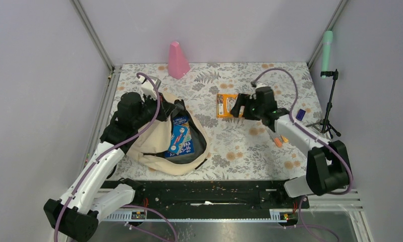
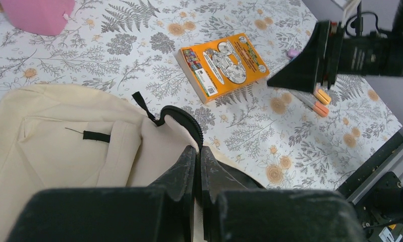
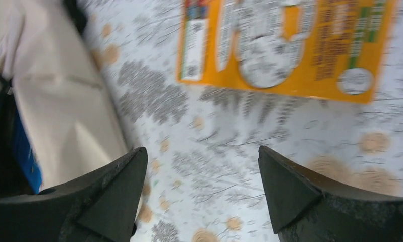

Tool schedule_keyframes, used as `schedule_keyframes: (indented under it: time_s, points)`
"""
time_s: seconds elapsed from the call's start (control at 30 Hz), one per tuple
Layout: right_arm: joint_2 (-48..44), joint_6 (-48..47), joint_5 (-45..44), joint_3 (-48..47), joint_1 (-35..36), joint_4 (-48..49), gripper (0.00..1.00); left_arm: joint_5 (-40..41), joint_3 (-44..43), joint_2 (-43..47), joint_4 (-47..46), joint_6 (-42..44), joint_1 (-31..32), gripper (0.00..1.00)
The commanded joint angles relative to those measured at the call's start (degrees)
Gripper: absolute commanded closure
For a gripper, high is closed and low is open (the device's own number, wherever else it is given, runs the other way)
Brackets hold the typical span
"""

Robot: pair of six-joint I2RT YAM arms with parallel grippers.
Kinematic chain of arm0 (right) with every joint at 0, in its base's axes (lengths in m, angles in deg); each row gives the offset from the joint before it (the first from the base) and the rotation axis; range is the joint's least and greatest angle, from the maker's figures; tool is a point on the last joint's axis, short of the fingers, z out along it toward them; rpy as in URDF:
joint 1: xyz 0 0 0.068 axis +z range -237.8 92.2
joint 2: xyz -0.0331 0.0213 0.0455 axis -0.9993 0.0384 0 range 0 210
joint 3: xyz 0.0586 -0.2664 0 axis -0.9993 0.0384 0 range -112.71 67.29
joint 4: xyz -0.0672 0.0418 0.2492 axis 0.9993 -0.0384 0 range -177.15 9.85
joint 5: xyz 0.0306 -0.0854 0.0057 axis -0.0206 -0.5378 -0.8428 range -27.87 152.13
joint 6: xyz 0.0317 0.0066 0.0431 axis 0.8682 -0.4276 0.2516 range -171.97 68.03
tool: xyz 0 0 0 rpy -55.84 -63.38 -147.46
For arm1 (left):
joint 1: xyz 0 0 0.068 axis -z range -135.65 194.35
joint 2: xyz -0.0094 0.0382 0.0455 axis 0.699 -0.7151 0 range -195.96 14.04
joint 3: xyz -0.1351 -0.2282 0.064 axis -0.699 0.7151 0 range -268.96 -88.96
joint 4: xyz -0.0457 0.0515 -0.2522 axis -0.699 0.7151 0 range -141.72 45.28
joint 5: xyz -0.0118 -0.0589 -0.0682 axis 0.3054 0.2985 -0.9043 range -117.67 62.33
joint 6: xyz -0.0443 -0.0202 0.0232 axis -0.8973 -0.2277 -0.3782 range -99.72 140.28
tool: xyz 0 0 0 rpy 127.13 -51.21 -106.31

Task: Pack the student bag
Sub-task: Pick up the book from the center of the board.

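- The student bag (image 1: 149, 148) lies slumped on the floral tablecloth (image 1: 249, 151), directly under the left gripper (image 2: 197, 151) and well off to the left of the right gripper (image 3: 202, 150). No brand or label on its cream fabric can be made out.
- The left gripper is closed tight at the bag's mouth, just below the black zipper rim (image 2: 185, 117). A sliver of cream cloth shows between its fingers, so it has the bag's edge pinched.
- A blue book (image 1: 180, 137) lies in the open mouth, right beside the left gripper. It carries white lettering too small to read, and its lower end is cut off by the bag's rim.
- The right gripper hangs with its jaws spread wide and nothing between them, only tablecloth below.
- An orange book (image 2: 223, 64) lies flat just ahead of the right gripper, apart from the bag. It has a barcode sticker and a colour strip near the spine, but the cover print is blurred in the right wrist view and illegible elsewhere.
- Two pens with orange caps (image 2: 320, 108) lie behind the right gripper, partly hidden by it in the left wrist view.
- A pink cone (image 1: 178, 60) stands far beyond the left gripper.
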Motion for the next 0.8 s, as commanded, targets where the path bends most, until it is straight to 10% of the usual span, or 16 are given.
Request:
schedule_keyframes:
  time_s: [0.0, 0.77]
  points:
    - [5.45, 2.81, 10.71, -4.45, -10.31, -2.66, 0.15, 0.94, -1.5, 0.48, -3.94, 1.67, -0.14, 1.0]
    - [29.8, 2.92, 10.88, -21.58, -21.98, -9.61, 0.21, -1.29, -0.15, 3.23, -5.44, -0.76, -0.22, 1.0]
